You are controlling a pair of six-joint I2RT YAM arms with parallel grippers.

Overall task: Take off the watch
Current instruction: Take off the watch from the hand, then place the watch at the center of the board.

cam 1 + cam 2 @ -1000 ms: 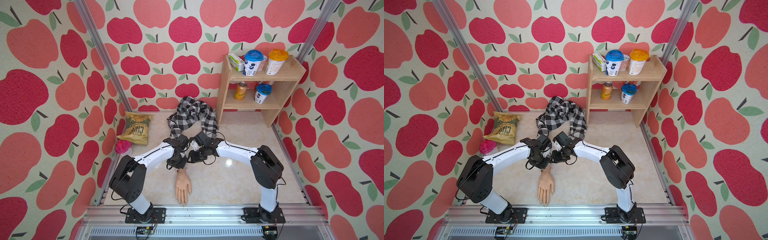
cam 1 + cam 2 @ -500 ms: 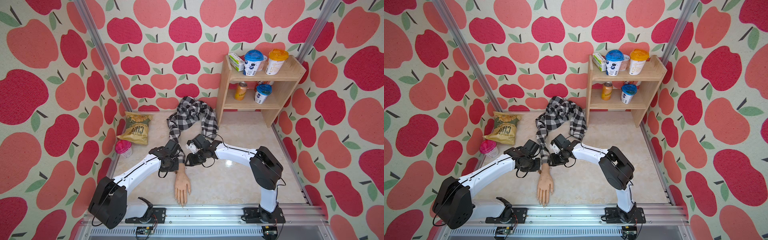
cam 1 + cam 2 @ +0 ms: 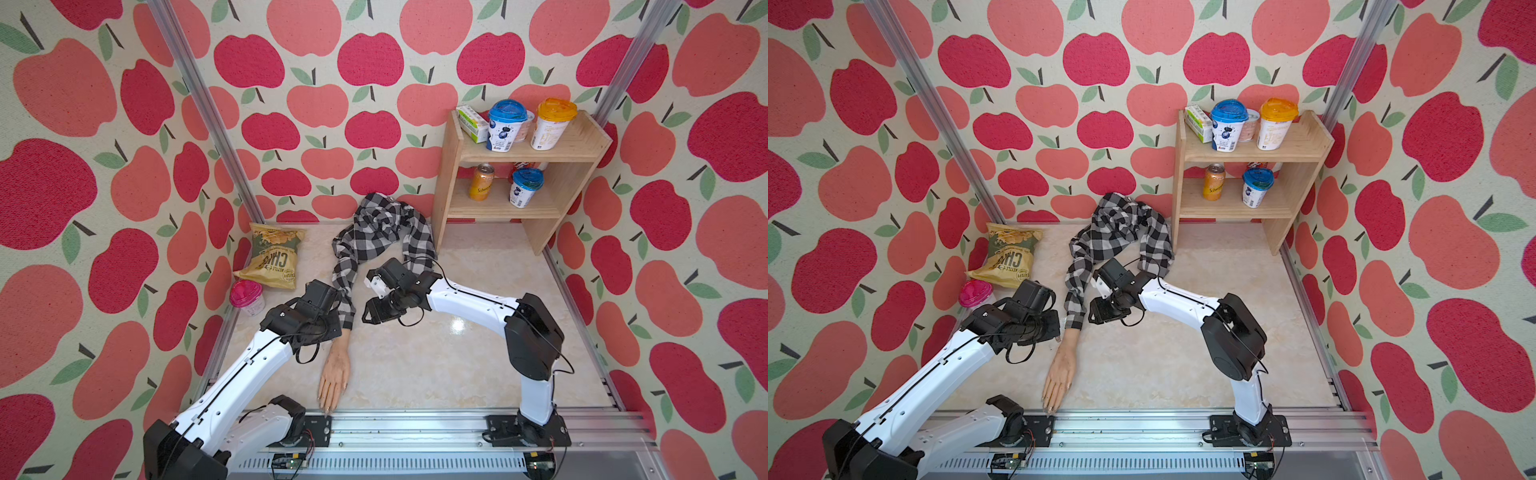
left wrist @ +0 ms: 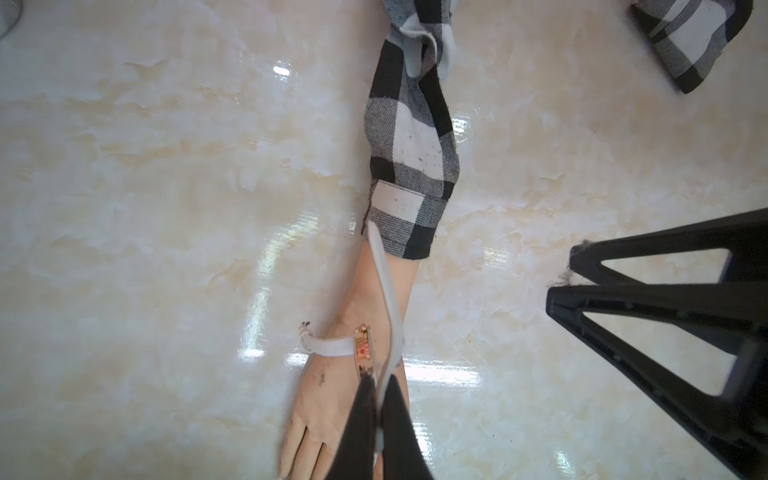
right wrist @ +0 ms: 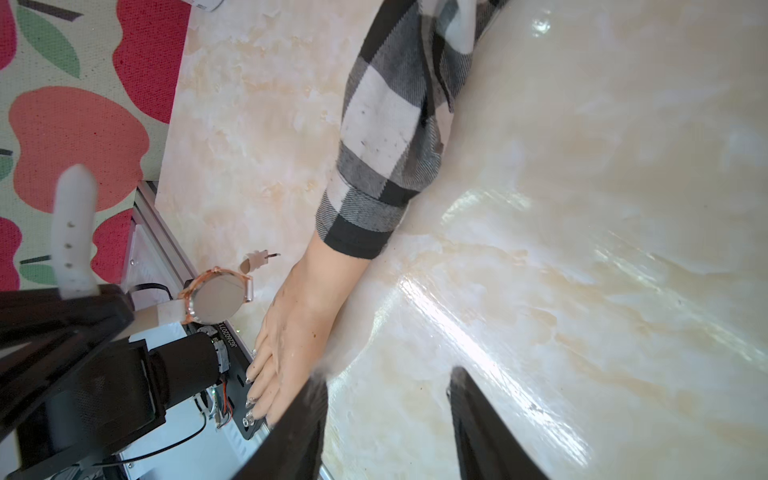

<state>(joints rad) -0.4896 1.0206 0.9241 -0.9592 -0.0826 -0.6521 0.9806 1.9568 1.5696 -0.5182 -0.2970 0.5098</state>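
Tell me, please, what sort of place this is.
Most likely a staged robot test booth, not a real room: apple-print walls hung on metal posts, two robot arms fixed to a rail, and a mannequin hand lying on the table.

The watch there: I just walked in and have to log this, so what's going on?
The left end effector is shut on the white strap of the watch. The strap is undone and the watch hangs beside the mannequin hand, off its wrist. The right end effector is open near the plaid sleeve, holding nothing.
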